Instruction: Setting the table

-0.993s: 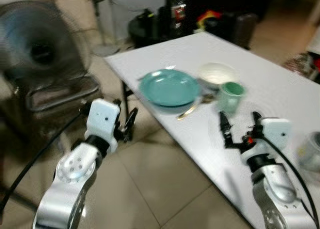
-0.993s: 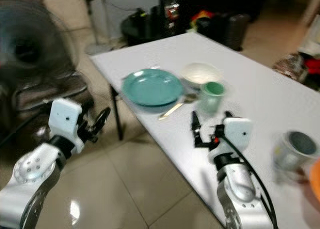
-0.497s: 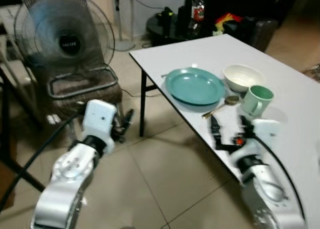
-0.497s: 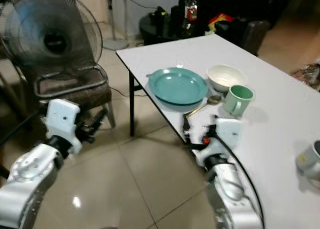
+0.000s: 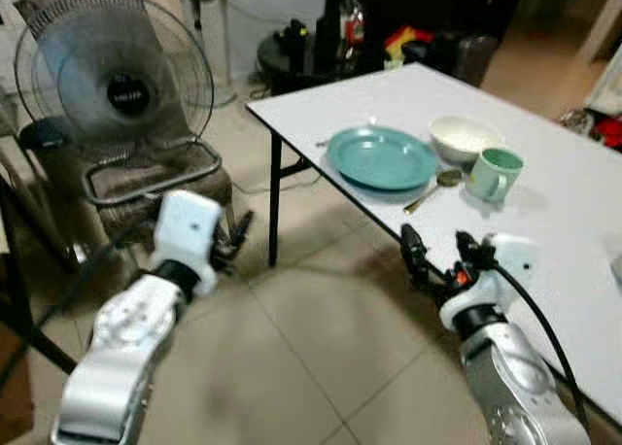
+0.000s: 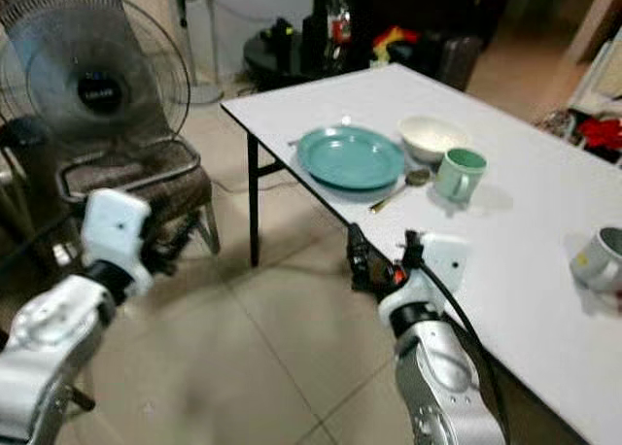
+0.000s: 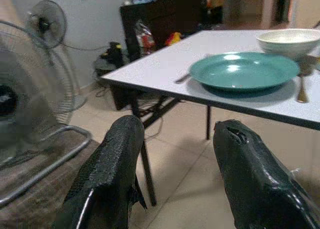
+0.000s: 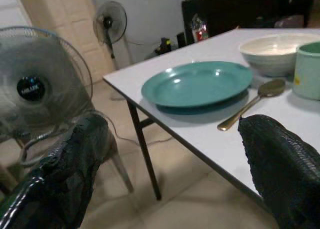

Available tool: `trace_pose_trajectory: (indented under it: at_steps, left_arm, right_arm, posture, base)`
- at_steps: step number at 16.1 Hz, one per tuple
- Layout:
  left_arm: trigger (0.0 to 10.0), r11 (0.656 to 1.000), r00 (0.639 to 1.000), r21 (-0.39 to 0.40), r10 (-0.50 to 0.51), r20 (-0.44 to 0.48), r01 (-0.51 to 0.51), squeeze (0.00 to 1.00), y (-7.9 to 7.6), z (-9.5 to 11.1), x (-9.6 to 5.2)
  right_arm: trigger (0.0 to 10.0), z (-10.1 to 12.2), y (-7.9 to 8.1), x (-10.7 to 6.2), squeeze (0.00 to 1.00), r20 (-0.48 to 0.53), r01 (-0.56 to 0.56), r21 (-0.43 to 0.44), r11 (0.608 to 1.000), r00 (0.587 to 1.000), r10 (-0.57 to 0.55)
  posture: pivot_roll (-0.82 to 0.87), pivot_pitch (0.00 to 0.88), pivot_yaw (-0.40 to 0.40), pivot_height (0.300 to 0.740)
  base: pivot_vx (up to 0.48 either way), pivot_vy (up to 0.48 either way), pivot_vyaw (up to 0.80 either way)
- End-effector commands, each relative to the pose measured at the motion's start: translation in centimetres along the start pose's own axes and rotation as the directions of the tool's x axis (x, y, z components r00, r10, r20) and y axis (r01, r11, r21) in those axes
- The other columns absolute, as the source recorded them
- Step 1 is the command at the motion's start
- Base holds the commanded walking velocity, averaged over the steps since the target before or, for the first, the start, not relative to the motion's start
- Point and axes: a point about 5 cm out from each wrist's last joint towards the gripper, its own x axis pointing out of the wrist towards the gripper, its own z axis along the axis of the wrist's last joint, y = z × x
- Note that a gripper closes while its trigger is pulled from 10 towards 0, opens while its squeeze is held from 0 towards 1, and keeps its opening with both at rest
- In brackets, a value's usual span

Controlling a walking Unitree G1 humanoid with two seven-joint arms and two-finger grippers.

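Observation:
A teal plate (image 5: 382, 157) lies near the corner of the white table (image 5: 544, 212). Beside it are a white bowl (image 5: 465, 138), a green mug (image 5: 494, 174) and a gold spoon (image 5: 432, 188) between plate and mug. My right gripper (image 5: 437, 256) is open and holds nothing. It hovers at the table's near edge, short of the spoon, and the right wrist view looks over the plate (image 8: 197, 83) and spoon (image 8: 248, 105). My left gripper (image 5: 233, 241) is open and holds nothing, high over the floor left of the table.
A standing fan (image 5: 112, 71) and a metal-framed chair (image 5: 155, 173) stand at the left. A dark low table with clutter (image 5: 321, 47) sits behind the white table. A metal cup (image 6: 598, 258) stands at the table's right. Tiled floor (image 5: 321, 348) lies between my arms.
The whole view has shifted as the camera moved, and the table now lies farther off. My right gripper, once over the tabletop near the mug, is now at the near edge.

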Motion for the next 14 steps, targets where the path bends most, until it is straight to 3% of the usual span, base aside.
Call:
trace_pose_trajectory:
  at_steps: [1,8,12,14]
  left_arm:
    - [10.0,0.999,0.999,-0.017,-0.036,0.0,0.036,0.0,-0.65,0.11,0.3]
    - [10.0,1.0,1.0,-0.02,-0.024,-0.001,0.024,0.0,-0.62,0.11,0.11]
    - [10.0,0.999,1.0,-0.014,-0.029,-0.003,0.029,0.0,-0.56,0.12,0.06]
    - [10.0,0.999,0.999,-0.012,-0.032,-0.003,0.032,0.0,-0.56,0.16,0.08]
  right_arm:
    - [10.0,0.13,-0.63,-0.04,0.0,-0.003,0.025,-0.017,1.0,1.0,-0.025]
    - [10.0,-0.07,-0.48,0.12,0.0,-0.015,0.013,0.012,1.0,1.0,-0.013]
    - [10.0,-0.27,-0.31,0.2,0.0,-0.028,-0.008,-0.039,0.999,1.0,0.007]
    - [10.0,-0.27,-0.16,0.3,0.0,-0.026,-0.015,-0.026,1.0,1.0,0.014]
  posture:
    - [0.07,0.0,-0.005,0.74]
    - [0.08,0.0,-0.018,0.74]
    - [0.09,0.0,-0.017,0.74]
    - [0.09,0.0,-0.015,0.74]
  base:
    - [0.0,0.352,0.0]
    - [0.0,0.351,0.0]
    - [0.0,0.355,0.0]
    - [0.0,0.356,0.8]
